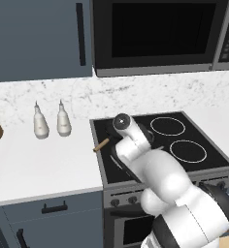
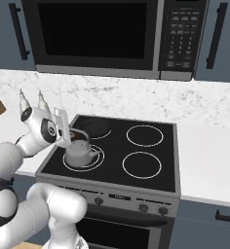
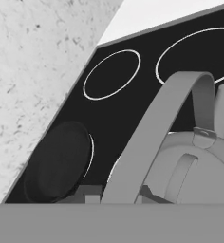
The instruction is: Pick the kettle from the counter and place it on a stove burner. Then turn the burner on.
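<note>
End effector [image 2: 68,131] poised at the front left of the black glass cooktop [image 2: 151,182], just left of and above the kettle [image 2: 81,152], next to the arched flat-band handle [image 3: 152,137]; fingers apart, one on each side of the handle, but no grip on it readable from any view. Kettle sitting upright inside the double white rings of the stove burner [image 2: 98,160], spout [image 3: 221,114] aimed toward the right-hand rings. Behind it, a dark flat pan [image 2: 92,127] on the rear left ring, its wooden handle [image 1: 101,145] sticking out past the cooktop's left edge. Two single-ring circles on the right half, one rear [image 2: 145,135] and one front [image 2: 142,165]. Plain white countertop [image 1: 39,164] on both sides of the stove, over dark blue-grey cabinets [image 1: 53,220]; two white bottles [image 1: 51,121] standing side by side near the marbled backsplash [image 2: 136,99]. Microwave [image 2: 112,36] mounted above the stove, between blue-grey wall cabinets [image 1: 36,38]. Row of knobs [image 2: 131,204] along the stove's front panel.
</note>
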Tool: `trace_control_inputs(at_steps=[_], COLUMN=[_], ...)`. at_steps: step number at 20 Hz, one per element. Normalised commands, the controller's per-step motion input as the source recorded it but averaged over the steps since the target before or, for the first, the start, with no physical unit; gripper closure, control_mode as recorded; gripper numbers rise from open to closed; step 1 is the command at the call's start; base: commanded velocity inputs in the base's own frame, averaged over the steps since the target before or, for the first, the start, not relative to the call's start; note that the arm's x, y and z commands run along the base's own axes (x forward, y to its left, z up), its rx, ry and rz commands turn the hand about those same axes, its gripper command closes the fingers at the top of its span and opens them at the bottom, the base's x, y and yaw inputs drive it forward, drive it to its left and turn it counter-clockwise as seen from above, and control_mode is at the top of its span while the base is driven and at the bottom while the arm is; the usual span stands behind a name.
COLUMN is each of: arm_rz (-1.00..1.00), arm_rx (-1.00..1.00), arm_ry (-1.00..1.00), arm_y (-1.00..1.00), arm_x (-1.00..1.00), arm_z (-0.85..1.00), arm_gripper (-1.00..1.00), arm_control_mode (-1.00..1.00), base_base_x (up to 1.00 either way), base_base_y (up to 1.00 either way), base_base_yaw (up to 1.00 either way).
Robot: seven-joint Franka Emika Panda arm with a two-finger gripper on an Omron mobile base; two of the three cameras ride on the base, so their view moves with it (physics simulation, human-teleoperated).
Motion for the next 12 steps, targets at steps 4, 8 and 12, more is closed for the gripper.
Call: trace_control_inputs(at_steps=[4, 8, 12], arm_rz=[0.00, 0.00, 0.00], arm_rx=[-0.01, -0.01, -0.01], arm_ry=[0.00, 0.00, 0.00], arm_y=[0.00, 0.00, 0.00], arm_x=[0.30, 0.31, 0.31], arm_z=[-0.12, -0.14, -0.18], arm_gripper=[1.00, 1.00, 1.00], arm_control_mode=[-1.00, -1.00, -1.00], base_base_x=[0.00, 0.00, 0.00], base_base_y=[0.00, 0.00, 0.00], base_base_yaw=[0.00, 0.00, 0.00])
